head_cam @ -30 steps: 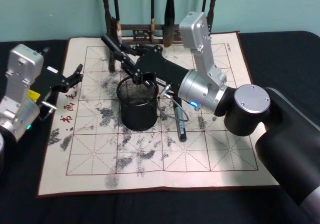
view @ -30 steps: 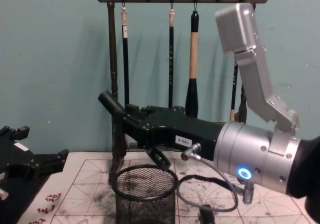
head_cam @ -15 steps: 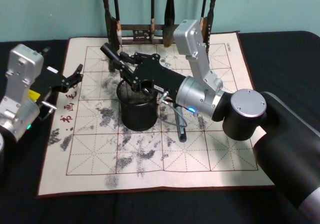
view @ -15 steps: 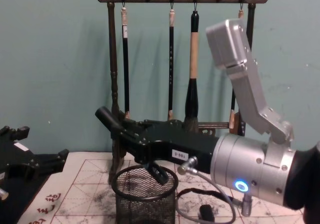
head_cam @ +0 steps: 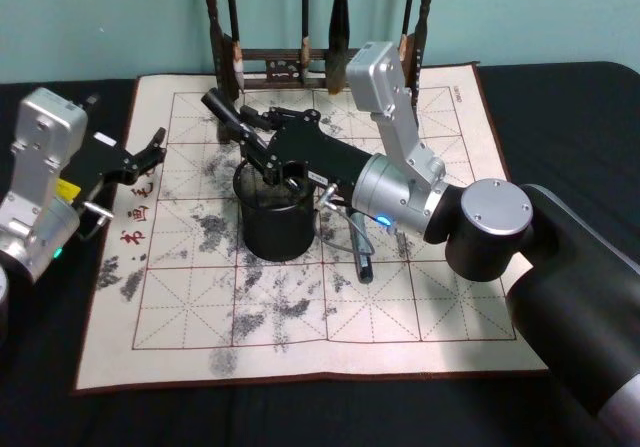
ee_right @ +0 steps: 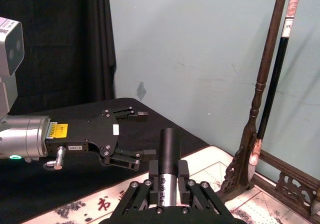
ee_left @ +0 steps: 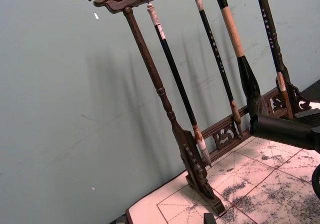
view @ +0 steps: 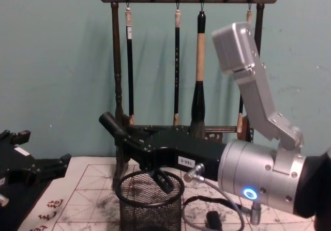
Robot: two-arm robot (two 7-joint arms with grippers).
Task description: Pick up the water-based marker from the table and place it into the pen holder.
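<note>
the right gripper reaches in from 4 o'clock across the mat and hangs over the pen holder, its fingers clamped on the black marker; the marker is tilted, its upper end leaning out toward 10 o'clock and its lower end over the mouth of the cup; in the chest view the marker slants down through the right gripper toward the pen holder, its lower tip lying within the rim's outline; whether the tip sits below the rim i cannot tell; the right wrist view looks along the marker, pinched between the fingers of the right gripper.

the pen holder stands upright on the mat, a little toward 10 o'clock from the mat's middle; the mat lies on the dark table; at 12 o'clock, on the mat's far edge, stands the wooden brush rack with brushes hanging from it, seen too in the chest view and the left wrist view; a dark pen lies flat on the mat at 4 o'clock of the cup, near it but apart, under the right arm.

the left gripper is parked at 9 o'clock over the mat's edge, fingers apart and holding nothing; the right wrist view shows the left gripper beyond the marker, likewise spread.
</note>
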